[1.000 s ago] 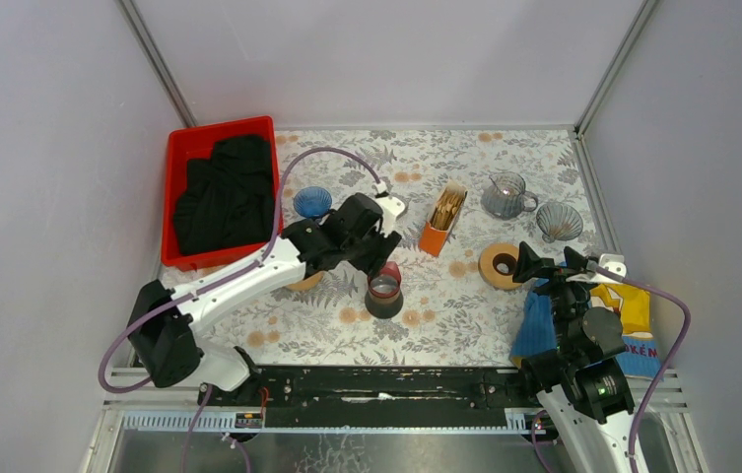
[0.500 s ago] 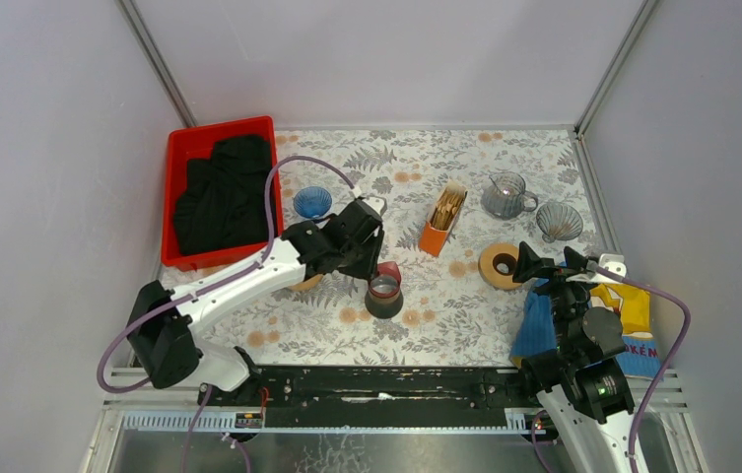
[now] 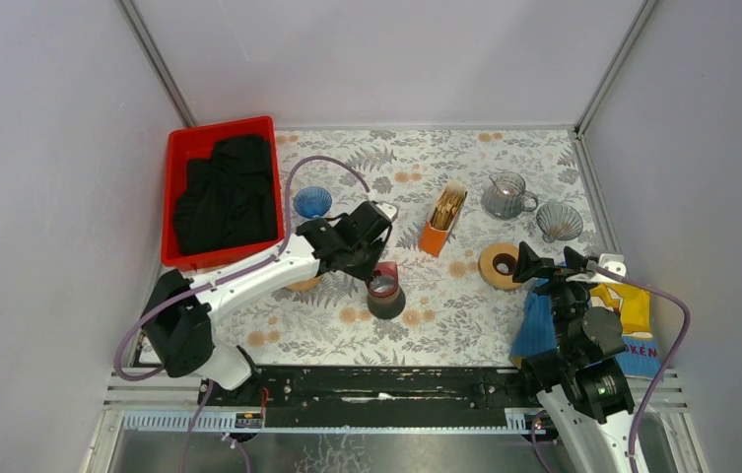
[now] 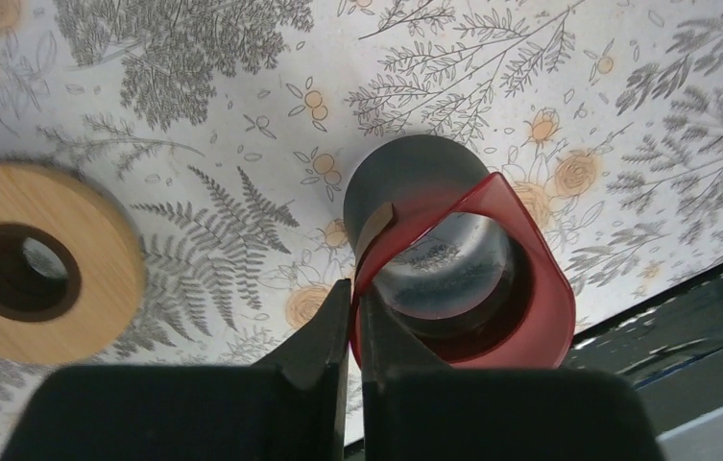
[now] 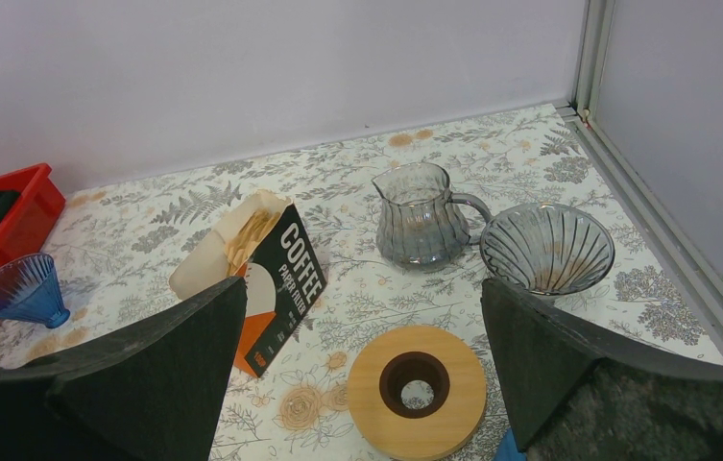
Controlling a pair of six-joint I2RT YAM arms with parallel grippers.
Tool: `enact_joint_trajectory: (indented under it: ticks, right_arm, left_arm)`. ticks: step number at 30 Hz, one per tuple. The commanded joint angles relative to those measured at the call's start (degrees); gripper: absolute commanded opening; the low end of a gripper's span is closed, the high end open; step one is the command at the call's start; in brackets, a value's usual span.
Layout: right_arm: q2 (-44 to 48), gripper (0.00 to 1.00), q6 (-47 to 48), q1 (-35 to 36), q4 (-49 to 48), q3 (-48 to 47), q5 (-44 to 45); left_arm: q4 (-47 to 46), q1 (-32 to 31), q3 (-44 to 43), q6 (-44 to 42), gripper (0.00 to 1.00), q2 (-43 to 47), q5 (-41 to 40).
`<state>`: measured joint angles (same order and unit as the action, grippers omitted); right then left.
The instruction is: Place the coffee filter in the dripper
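Observation:
Paper coffee filters (image 5: 242, 226) stick out of an open orange and black box (image 3: 442, 219) (image 5: 280, 279) in the middle of the table. A grey glass dripper (image 3: 558, 222) (image 5: 546, 248) stands at the far right and a blue dripper (image 3: 312, 202) (image 5: 21, 288) by the red bin. My left gripper (image 3: 371, 271) (image 4: 355, 293) is shut on the wall of a red plastic cup (image 3: 383, 279) (image 4: 520, 298), which sits on a dark cylinder (image 4: 415, 168). My right gripper (image 3: 554, 264) (image 5: 362, 283) hangs open above a wooden ring (image 5: 376, 403), holding nothing.
A glass pitcher (image 3: 505, 195) (image 5: 420, 226) stands beside the grey dripper. A second wooden ring (image 4: 12, 206) lies under my left arm. A red bin (image 3: 177, 148) with black cloth (image 3: 229, 187) is at the far left. A blue cloth (image 3: 536, 325) and a yellow bag (image 3: 628, 305) lie near right.
My left gripper has come down a little toward the red cup and closed on its wall. The right arm has not moved.

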<state>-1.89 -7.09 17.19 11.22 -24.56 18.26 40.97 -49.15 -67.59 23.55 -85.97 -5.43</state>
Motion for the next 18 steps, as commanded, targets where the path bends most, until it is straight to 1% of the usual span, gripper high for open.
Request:
enact_joint_trajectory:
  ticks: [1, 3, 8, 11, 14, 15, 16, 18]
  right_arm:
    - [-0.3, 0.99, 0.4, -0.3, -3.2, -0.1, -1.0]
    - [-0.3, 0.99, 0.4, -0.3, -3.1, -0.2, -0.9]
    - [-0.2, 0.99, 0.4, -0.3, -2.9, -0.3, -0.5]
    - [-0.3, 0.99, 0.4, -0.3, -3.0, -0.2, -0.8]
    - [-0.1, 0.99, 0.4, -0.4, -3.0, -0.2, -0.7]
    - [0.0, 0.99, 0.4, -0.4, -2.9, -0.2, -0.6]
    - [0.0, 0.99, 0.4, -0.3, -3.0, -0.2, -0.6]
    - [0.0, 0.99, 0.4, -0.3, -2.9, -0.2, -0.6]
  left_arm:
    - [1.9, -0.4, -3.5, -14.0, 0.01, -2.4, 0.5]
    - [1.8, -0.4, -4.2, -19.5, 0.01, -3.3, 1.8]
    - [2.2, -0.5, -5.4, -30.5, 0.01, -4.8, 1.3]
    - [2.5, -0.2, -6.6, -35.1, 0.00, -5.5, 0.1]
    - [2.5, 0.7, -8.5, -36.9, 0.01, -7.2, -1.7]
    - [2.6, 1.0, -9.1, -37.4, 0.02, -7.8, -2.1]
    - [2.7, 1.3, -9.5, -37.7, 0.06, -8.2, -2.4]
    - [2.8, 1.5, -10.1, -38.1, 0.19, -9.1, -3.4]
